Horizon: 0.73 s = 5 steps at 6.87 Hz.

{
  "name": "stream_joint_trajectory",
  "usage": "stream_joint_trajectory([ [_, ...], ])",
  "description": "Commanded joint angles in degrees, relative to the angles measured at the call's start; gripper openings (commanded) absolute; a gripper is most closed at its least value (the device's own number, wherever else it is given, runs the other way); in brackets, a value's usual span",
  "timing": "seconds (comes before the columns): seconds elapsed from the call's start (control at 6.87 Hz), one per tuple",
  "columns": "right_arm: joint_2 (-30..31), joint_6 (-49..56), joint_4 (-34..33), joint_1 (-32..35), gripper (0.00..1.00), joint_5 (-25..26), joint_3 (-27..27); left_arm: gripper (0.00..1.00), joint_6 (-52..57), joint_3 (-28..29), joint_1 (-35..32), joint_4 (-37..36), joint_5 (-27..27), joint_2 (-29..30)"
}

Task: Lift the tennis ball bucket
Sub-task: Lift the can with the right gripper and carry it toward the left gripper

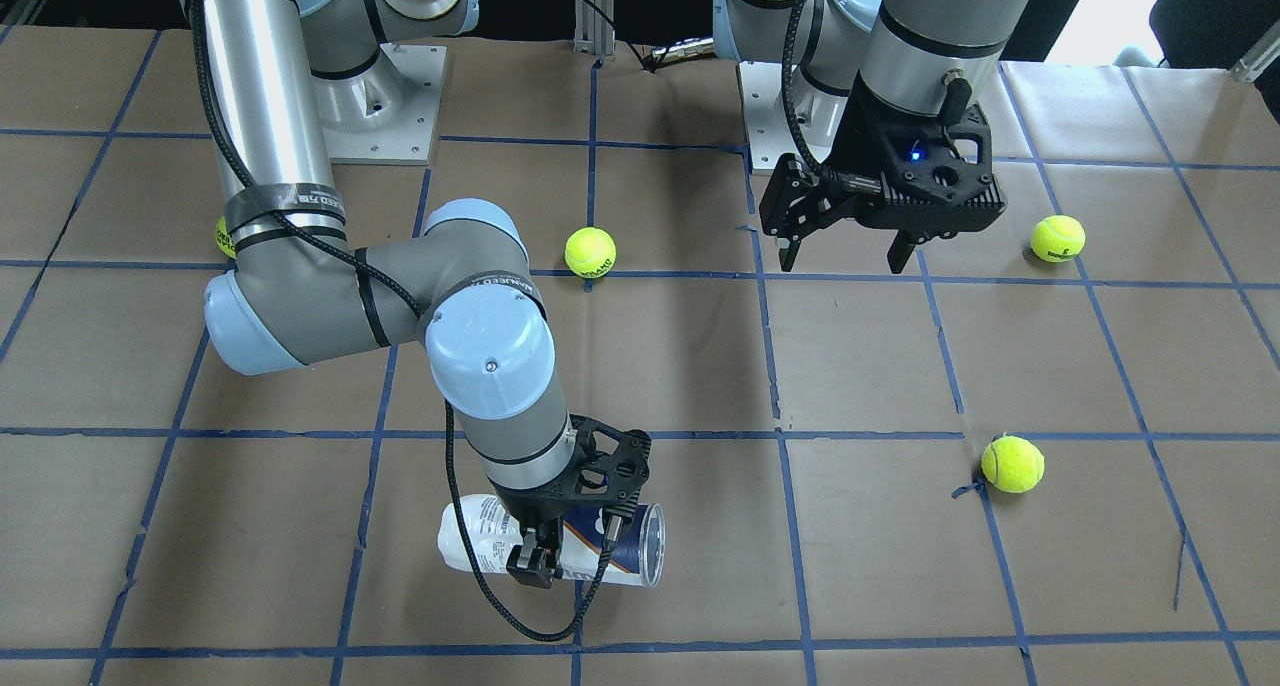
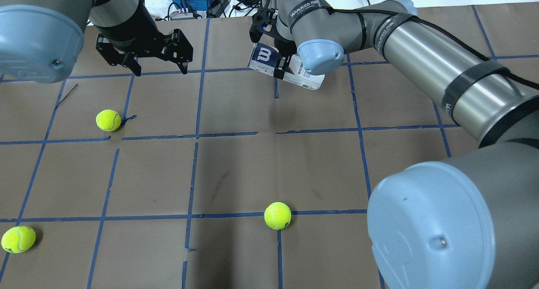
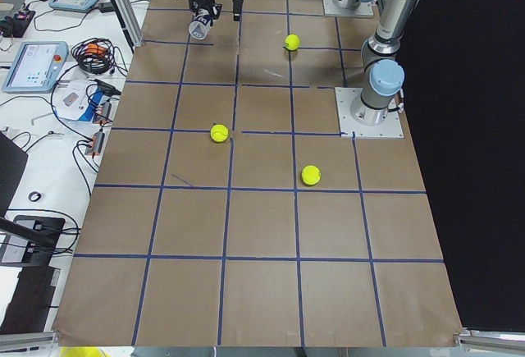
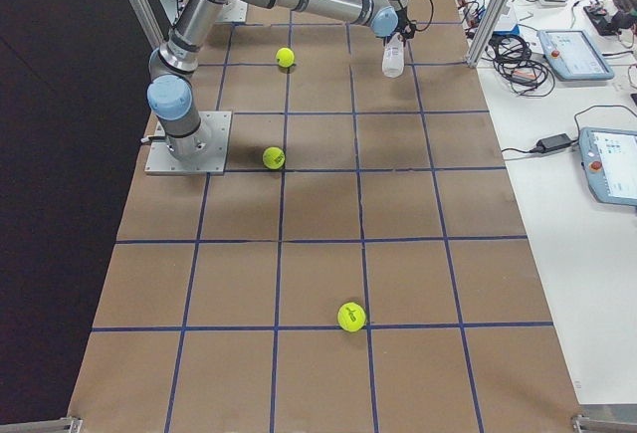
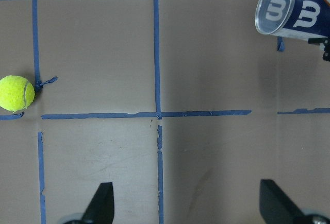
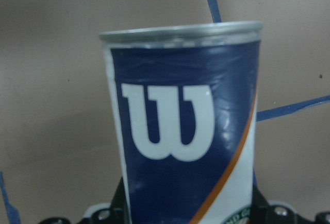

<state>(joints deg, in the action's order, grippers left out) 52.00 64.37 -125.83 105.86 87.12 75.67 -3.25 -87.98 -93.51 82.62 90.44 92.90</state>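
The tennis ball bucket is on the side of the tabletop that is far from the robot's base. It lies on its side in the right claw. The right claw comes down from above and is closed around the bucket's middle, with a finger on each side. In the right wrist view the blue label with its big white W fills the picture, and the claw is just below it. I think the bucket is a little way up off the tabletop, but I cannot be sure from these pictures. The left claw is spread wide and holds nothing. It hangs over the tabletop, well apart from the bucket. A few yellow-green tennis balls lie here and there on the tabletop, and none is close to the bucket. The bucket looks empty, because you can see right through its clear end, so it should be very light. It is thin plastic, smooth and round, so it could slip or turn in the claw, and a hard squeeze could dent it. The middle is a good place to hold it, because then neither end tips down. I think the next move calls for a slow lift straight up, with a grip that is firm but gentle.
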Motion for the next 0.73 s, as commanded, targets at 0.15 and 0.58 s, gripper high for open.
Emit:
stream_joint_trajectory([
  [0.15,-1.55,2.78,-0.65,2.23,0.75,2.35,0.09,1.0,0.0,0.0,0.0,0.0,0.0,0.0],
  [0.58,-2.6,2.95,-0.91,2.94,0.93,1.3,1.84,1.0,0.0,0.0,0.0,0.0,0.09,0.0],
])
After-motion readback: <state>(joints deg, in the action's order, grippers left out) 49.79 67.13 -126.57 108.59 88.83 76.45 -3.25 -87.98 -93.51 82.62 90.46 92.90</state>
